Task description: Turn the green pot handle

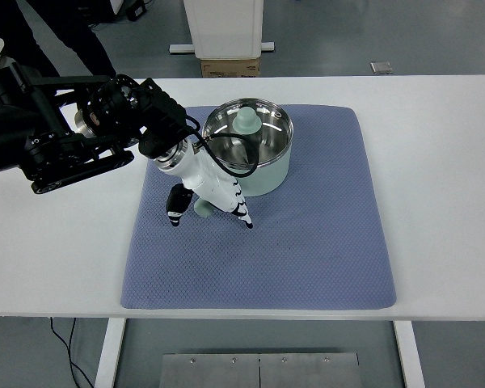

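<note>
A pale green pot [267, 174] with a shiny steel inside stands on the blue mat [323, 242], at its far middle. A green knob [246, 121] shows over the pot's middle. The pot's green handle [202, 210] sticks out toward the near left, and only its tip shows under my left hand [208, 212]. That white hand lies over the handle, thumb on its left and fingers [242, 212] on its right, open around it. The black left arm [65, 145] reaches in from the left edge. My right arm is out of view.
The mat covers the table's middle, with bare white table [444, 162] on both sides. Beyond the far edge stand a white cabinet [223, 28] and a cardboard box [230, 67]. A person's dark legs [65, 32] show at the top left.
</note>
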Robot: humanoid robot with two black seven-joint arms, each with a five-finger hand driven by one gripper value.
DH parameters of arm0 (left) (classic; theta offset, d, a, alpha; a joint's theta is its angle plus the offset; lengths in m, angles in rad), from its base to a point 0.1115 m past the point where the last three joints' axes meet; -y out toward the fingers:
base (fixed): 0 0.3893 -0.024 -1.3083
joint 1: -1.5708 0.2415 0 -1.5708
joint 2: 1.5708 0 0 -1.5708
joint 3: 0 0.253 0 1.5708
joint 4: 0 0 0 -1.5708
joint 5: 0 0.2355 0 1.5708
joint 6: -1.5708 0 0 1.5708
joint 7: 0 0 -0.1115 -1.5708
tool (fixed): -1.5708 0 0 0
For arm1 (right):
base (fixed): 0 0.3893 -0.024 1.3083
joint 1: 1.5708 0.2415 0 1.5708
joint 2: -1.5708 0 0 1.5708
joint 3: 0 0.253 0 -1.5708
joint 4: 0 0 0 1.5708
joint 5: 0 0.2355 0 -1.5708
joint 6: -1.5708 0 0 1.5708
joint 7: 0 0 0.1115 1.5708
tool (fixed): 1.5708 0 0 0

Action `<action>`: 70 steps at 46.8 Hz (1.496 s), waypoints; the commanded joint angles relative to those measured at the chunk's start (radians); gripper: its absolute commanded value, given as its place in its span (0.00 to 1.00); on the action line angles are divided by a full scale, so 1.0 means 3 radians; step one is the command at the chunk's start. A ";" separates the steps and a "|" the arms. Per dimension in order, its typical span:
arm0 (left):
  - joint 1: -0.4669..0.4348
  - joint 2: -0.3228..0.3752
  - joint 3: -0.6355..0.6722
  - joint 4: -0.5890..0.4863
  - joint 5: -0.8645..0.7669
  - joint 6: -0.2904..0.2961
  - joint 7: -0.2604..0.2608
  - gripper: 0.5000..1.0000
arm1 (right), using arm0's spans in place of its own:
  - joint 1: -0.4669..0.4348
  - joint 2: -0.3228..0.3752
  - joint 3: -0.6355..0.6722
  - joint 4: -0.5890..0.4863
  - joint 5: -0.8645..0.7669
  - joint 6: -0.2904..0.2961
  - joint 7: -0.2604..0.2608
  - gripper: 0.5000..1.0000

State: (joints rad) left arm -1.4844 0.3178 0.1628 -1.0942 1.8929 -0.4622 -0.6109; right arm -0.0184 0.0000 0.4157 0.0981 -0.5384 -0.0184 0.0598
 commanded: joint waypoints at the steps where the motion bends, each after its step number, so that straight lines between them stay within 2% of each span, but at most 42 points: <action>1: -0.0002 0.0025 -0.0001 -0.0004 0.0000 0.0001 0.0000 1.00 | 0.0000 0.0000 0.0000 0.0005 0.0000 0.0000 0.0000 1.00; 47: -0.0012 0.0434 0.0163 0.0007 0.0148 0.0012 0.0000 1.00 | 0.0000 0.0000 0.0000 -0.0005 0.0000 0.0000 0.0000 1.00; 59: -0.0012 0.0470 0.0163 0.0048 0.0153 0.0032 0.0000 1.00 | 0.0000 0.0000 0.0000 0.0005 0.0000 0.0000 0.0000 1.00; 70: -0.0002 0.0464 0.0163 0.0293 0.0189 0.0103 0.0000 1.00 | 0.0000 0.0000 0.0000 -0.0005 0.0000 0.0000 0.0000 1.00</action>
State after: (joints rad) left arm -1.4863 0.4582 0.2118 -1.0300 1.9401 -0.4453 -0.6109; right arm -0.0183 0.0000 0.4157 0.0975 -0.5384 -0.0184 0.0597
